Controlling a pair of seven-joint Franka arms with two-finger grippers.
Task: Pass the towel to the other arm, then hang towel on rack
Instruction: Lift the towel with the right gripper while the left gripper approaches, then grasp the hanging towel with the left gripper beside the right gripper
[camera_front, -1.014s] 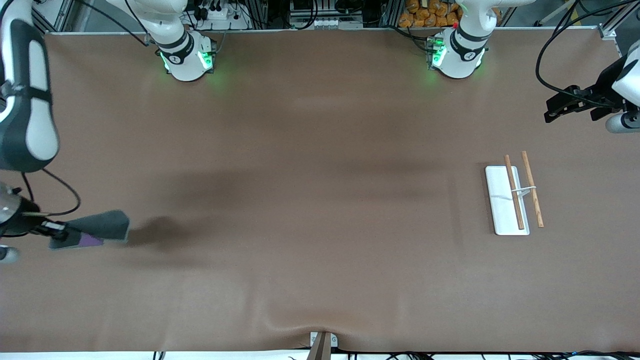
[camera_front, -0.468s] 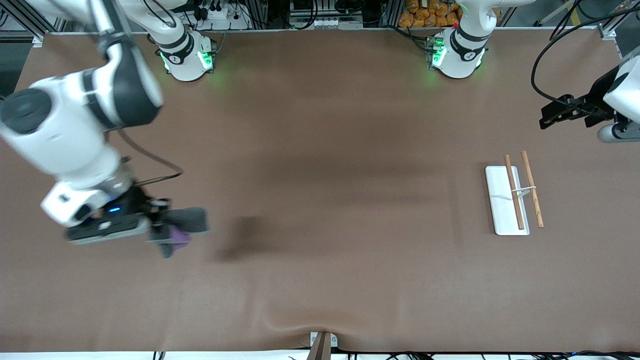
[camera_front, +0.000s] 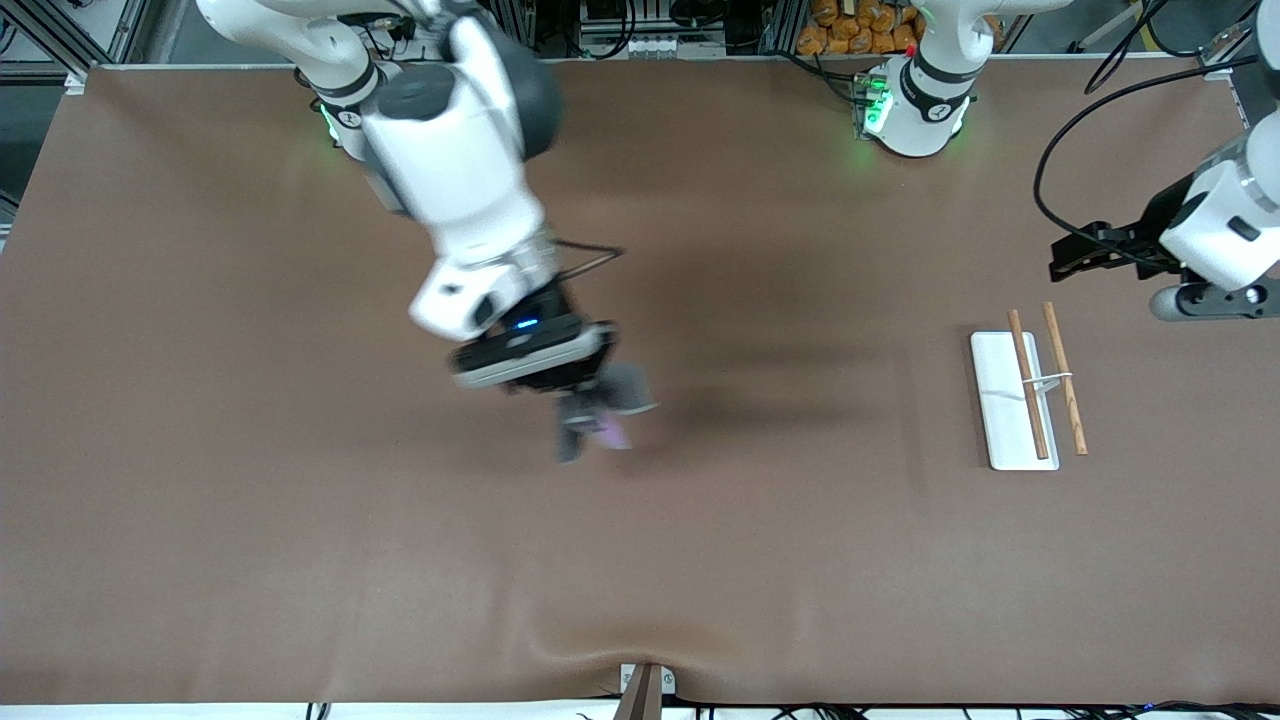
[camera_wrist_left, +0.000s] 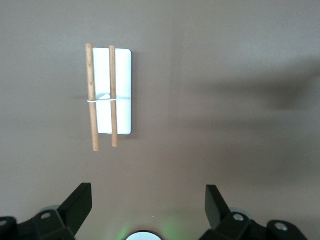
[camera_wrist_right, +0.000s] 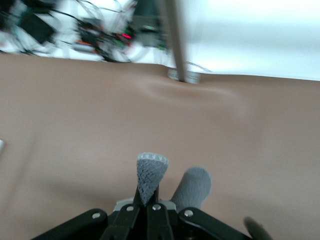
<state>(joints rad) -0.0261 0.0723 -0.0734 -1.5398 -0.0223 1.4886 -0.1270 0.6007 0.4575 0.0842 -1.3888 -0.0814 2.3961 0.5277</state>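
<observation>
**Op A:** I've got the right pincer (camera_front: 575, 385) up over the middle of the brown counter (camera_front: 300, 550), clamped tight on the small soft cloth towel, dark grey with a purple face (camera_front: 598, 412). From the front camera the towel hangs bunched below it, mostly grey, only a sliver of purple showing at the lower edge. I can't make out the fingers there; the wrist body covers them.

**Op B:** My right wrist view fills that in. The jaws are pinched together with a grey fold of towel (camera_wrist_right: 151, 175) sticking up between them and a second grey lobe beside it. No purple visible from here, and most of the cloth is cut off by the frame edge.

**Op A:** The left pincer (camera_front: 1068, 258) hovers near the left arm's end of the counter, close to the rack with a flat white base, two thin brown wooden rods and a wire bracket (camera_front: 1030, 395). In front it's a dark shape, spread hard to judge.

**Op B:** Left wrist view settles it: left pincer (camera_wrist_left: 145, 202) wide, nothing between the fingers (camera_wrist_left: 77, 202). Rack (camera_wrist_left: 110, 95) sits on the counter below, wire looped across both rods, one rod over the base, the other just off its edge.
</observation>
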